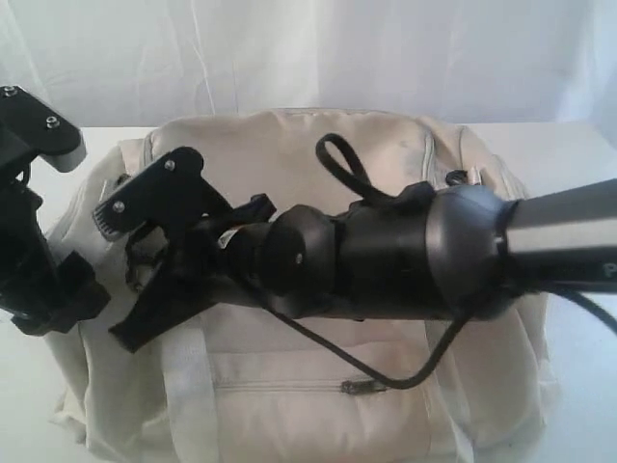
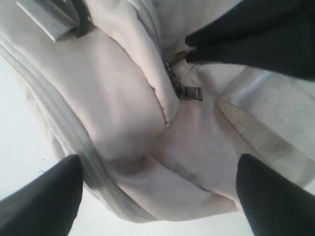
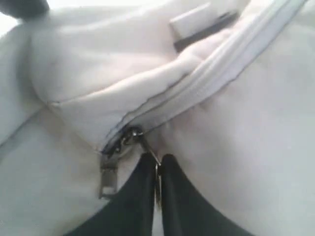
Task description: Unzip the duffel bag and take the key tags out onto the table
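The right end effector (image 3: 156,161) is pinched fully together on a dark metal zipper pull (image 3: 147,147) at the end of the grey zipper (image 3: 221,69). A second pull (image 3: 107,178) hangs loose just beside it. The left end effector (image 2: 157,162) stands wide apart, holding nothing, over the fabric near that same spot. The cream duffel bag (image 1: 289,154) fills the centre and lower middle of the exterior frame, resting on the white worktop (image 1: 588,405).
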Robot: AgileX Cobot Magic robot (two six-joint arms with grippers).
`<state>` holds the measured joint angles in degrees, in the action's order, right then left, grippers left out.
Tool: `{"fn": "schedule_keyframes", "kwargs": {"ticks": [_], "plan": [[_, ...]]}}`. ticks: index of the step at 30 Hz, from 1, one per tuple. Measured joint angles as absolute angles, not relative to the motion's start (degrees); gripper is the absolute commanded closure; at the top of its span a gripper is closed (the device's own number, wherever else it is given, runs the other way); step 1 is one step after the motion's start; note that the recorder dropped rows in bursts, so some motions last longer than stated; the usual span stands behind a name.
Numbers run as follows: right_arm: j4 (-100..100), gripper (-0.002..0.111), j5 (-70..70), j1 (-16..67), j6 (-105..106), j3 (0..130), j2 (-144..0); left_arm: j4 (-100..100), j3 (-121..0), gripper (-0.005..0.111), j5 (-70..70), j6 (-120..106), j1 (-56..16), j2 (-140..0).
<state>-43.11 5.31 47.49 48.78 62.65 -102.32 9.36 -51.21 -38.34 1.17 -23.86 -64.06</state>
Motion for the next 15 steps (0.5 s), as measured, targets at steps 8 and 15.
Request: {"fn": "schedule_keyframes", "kwargs": {"ticks": [8, 15], "plan": [[-42.0, 0.108, 11.3, 47.5, 49.0, 62.6, -97.1, 9.7, -50.6, 0.022, -38.4, 1.2, -23.9, -64.1], [-41.9, 0.108, 13.3, 47.5, 49.0, 63.6, -96.9, 9.7, -44.6, 0.058, -31.8, 1.6, -23.9, -64.6]]}}
